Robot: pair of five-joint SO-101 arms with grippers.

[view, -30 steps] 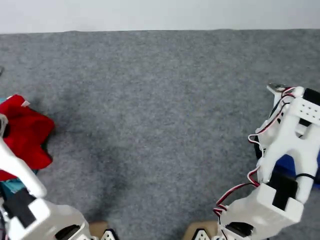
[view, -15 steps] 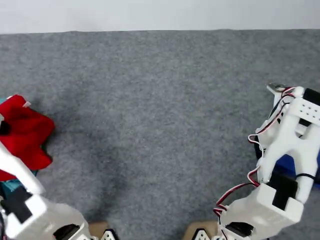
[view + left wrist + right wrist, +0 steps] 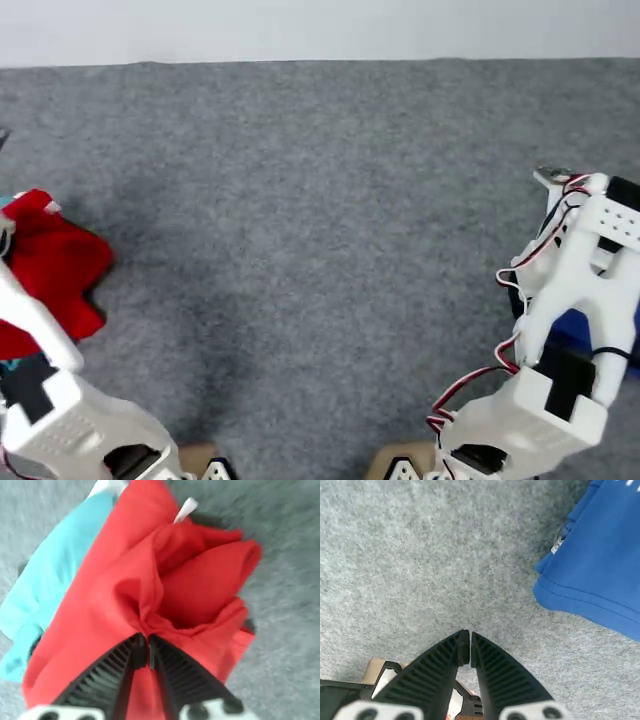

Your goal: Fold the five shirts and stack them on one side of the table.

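From above, the crumpled red cotton shirt (image 3: 55, 265) sits at the grey table's (image 3: 320, 200) left edge beneath the left arm (image 3: 60, 420), which has swung slightly since a second ago. The right arm (image 3: 570, 300) hasn't moved.

At the left wrist, the left gripper (image 3: 142, 645) pinches a fold of that shirt, whose bulk lies ahead of it over a turquoise shirt (image 3: 50, 575).

At the right wrist, the right gripper (image 3: 466, 642) is pressed together and empty, with a blue cotton shirt (image 3: 600, 555) near but apart.

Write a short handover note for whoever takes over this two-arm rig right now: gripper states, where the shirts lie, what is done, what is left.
Left gripper: shut, pinching a fold of the crumpled red fabric shirt at the table's left edge; a turquoise fabric shirt lies partly under it.
Right gripper: shut, empty, over the grey carpet-like table cover beside the blue fabric shirt at the right edge.
Done: cannot tell whether the blue one is folded.
Left: red and turquoise are unfolded; fold them, then stack all on one side.
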